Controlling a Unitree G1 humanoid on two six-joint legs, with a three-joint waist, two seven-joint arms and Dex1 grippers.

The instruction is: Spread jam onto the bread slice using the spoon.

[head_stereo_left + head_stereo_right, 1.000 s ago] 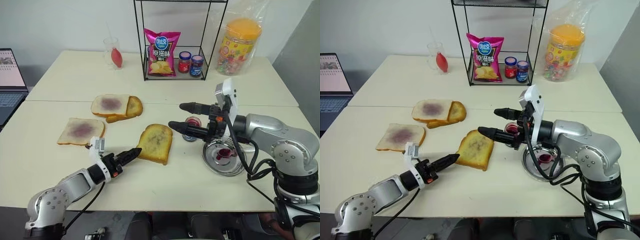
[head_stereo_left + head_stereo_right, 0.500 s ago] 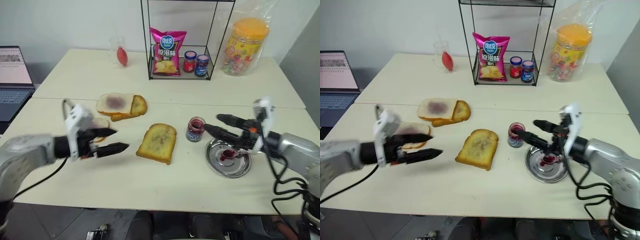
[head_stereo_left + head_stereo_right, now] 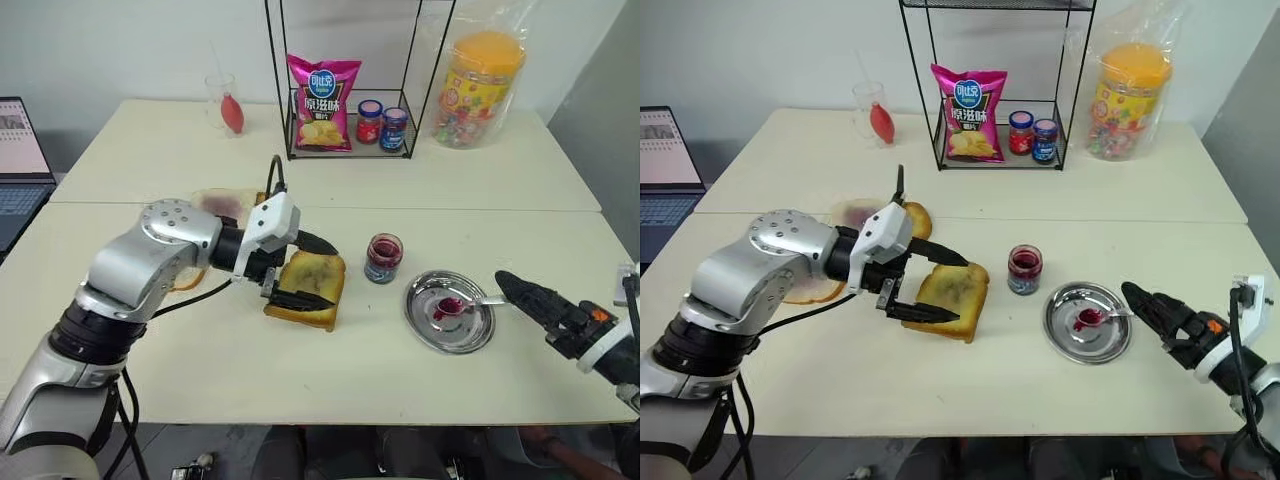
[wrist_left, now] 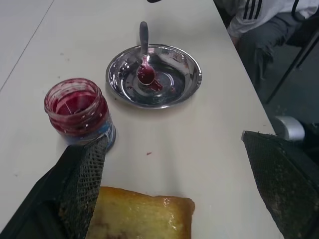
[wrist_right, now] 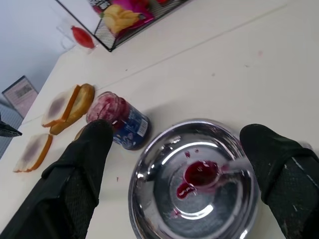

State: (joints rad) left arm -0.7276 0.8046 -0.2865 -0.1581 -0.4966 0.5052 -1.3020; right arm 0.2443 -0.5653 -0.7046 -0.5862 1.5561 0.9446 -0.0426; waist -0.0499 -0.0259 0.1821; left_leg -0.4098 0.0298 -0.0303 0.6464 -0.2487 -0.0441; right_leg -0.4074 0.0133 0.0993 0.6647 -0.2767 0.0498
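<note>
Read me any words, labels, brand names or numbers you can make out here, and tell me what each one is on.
Pink crisp bag in the black wire rack: Chinese characters and a blue round logo, too small to read surely.
Blue label on the open glass jam jar: print blurred, unreadable.
Red-capped and blue-capped small jars: labels too small.
Orange-lidded clear candy tub: label print too small.
Laptop screen: text unreadable.

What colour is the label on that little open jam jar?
Blue, on the jam jar; clearest in the right wrist view.
</note>
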